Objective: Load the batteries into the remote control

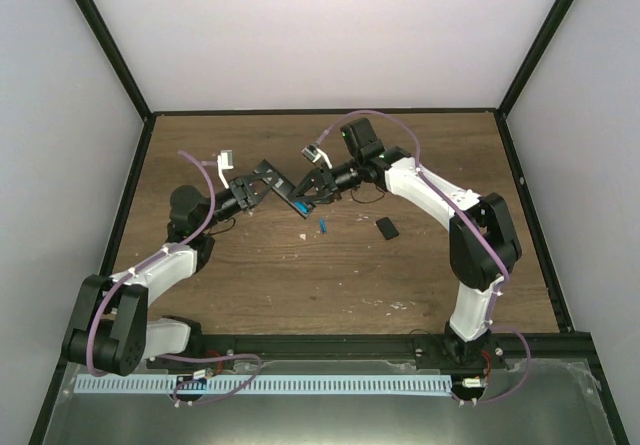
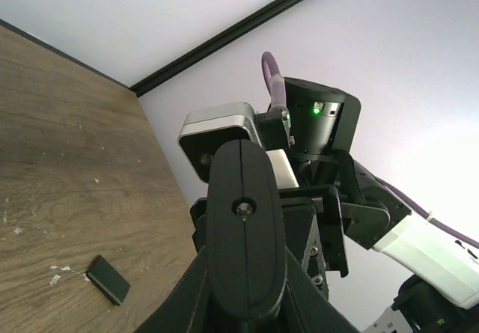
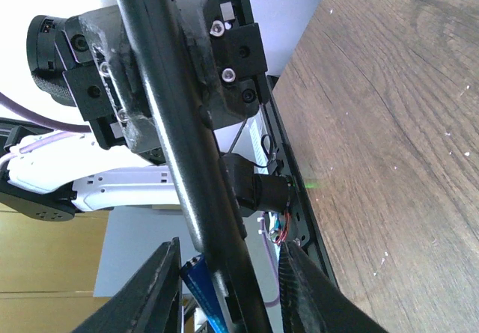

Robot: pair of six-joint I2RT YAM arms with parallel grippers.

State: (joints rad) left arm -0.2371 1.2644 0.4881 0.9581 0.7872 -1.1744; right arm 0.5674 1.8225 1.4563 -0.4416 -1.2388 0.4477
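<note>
Left gripper (image 2: 247, 310) jaws clenched on the remote control (image 1: 280, 183), held off the surface (image 1: 300, 285). Right gripper (image 3: 232, 292) jaws straddle the remote's free end with a battery (image 3: 200, 282) alongside; whether they pinch it, cannot tell. Second battery (image 1: 323, 225) lies near that end. The remote's long axis runs diagonally, free end toward the right gripper. Keep the battery parallel to it and seat it gently.

A black cover (image 1: 386, 228) lies on the wooden table (image 1: 300, 290).
</note>
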